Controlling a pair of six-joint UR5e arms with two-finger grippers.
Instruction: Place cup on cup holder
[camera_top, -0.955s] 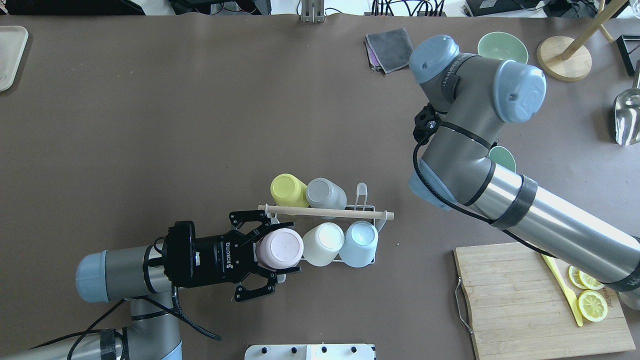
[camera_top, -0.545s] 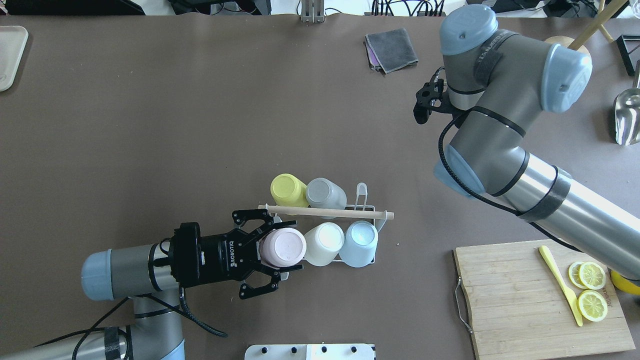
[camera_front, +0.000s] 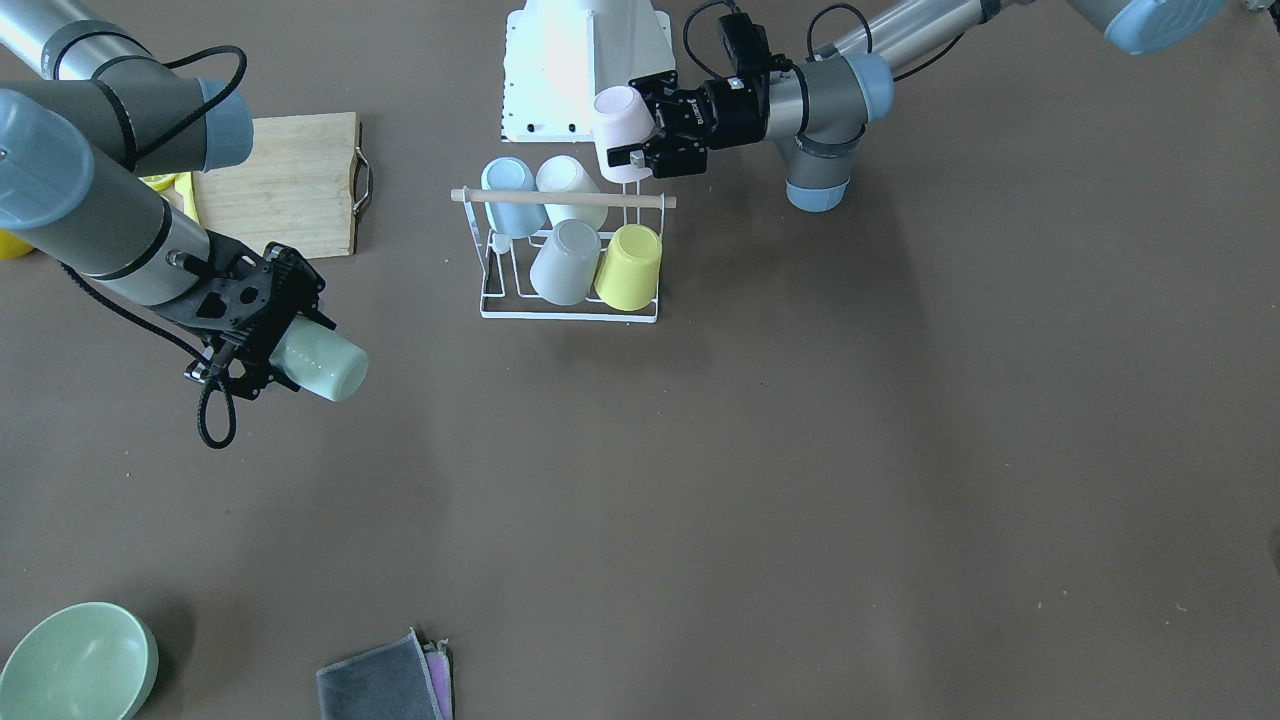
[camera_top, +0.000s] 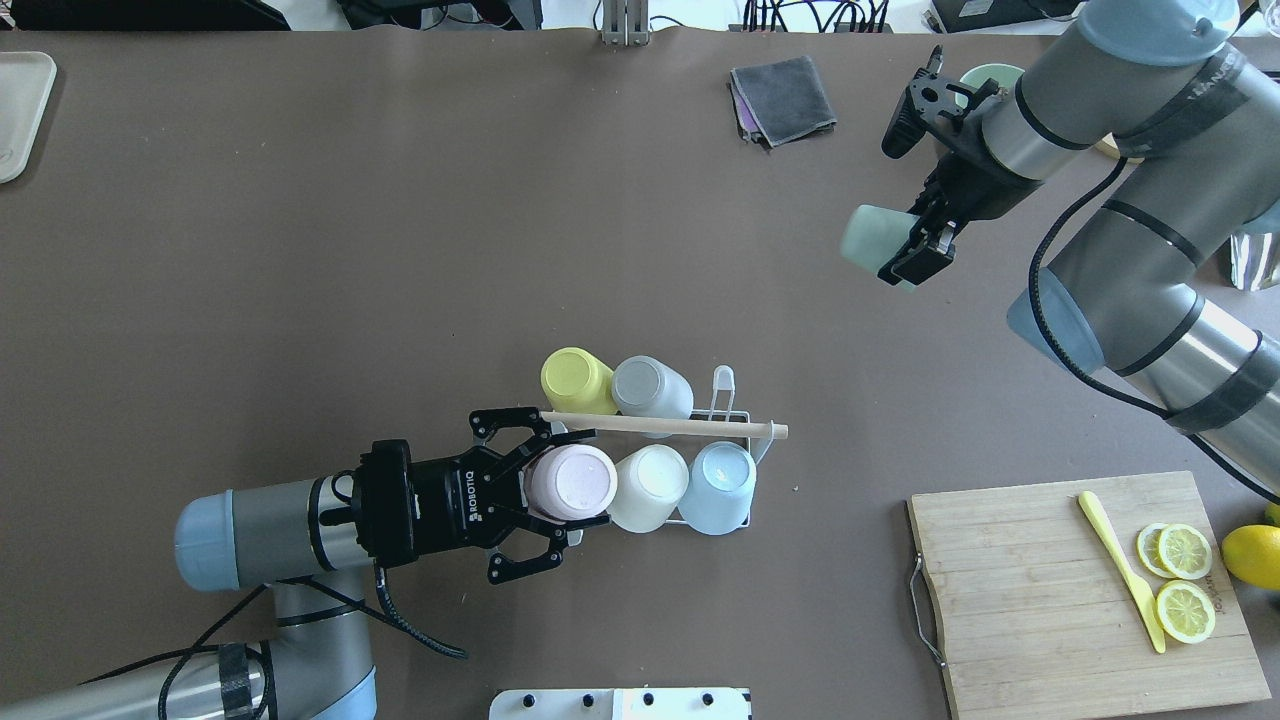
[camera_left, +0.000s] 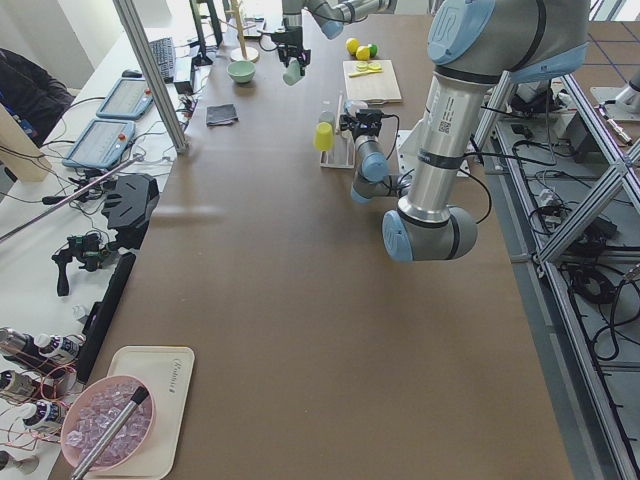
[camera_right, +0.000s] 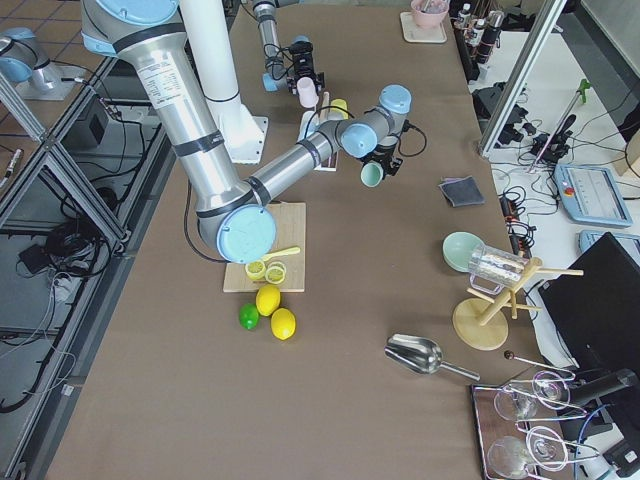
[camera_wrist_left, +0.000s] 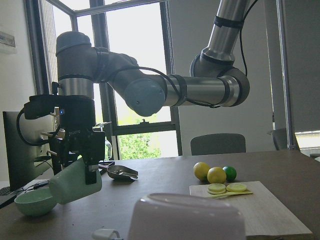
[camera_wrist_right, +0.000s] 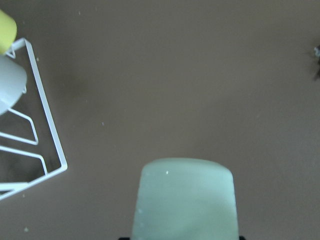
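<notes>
Four cups (camera_top: 652, 485) sit on the cup holder (camera_top: 720, 428). The left jaws clamp a pink cup (camera_top: 570, 482) at its near end, not yet released. The right jaws grip a green cup (camera_top: 865, 238) aloft, well apart.

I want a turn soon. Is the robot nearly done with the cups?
Nearly. Four cups sit on the cup holder: yellow, grey, cream and blue. The left hand holds the pink cup at the holder's end, not let go yet. The right hand holds the green cup in the air, far from the holder. That one probably goes last.
</notes>
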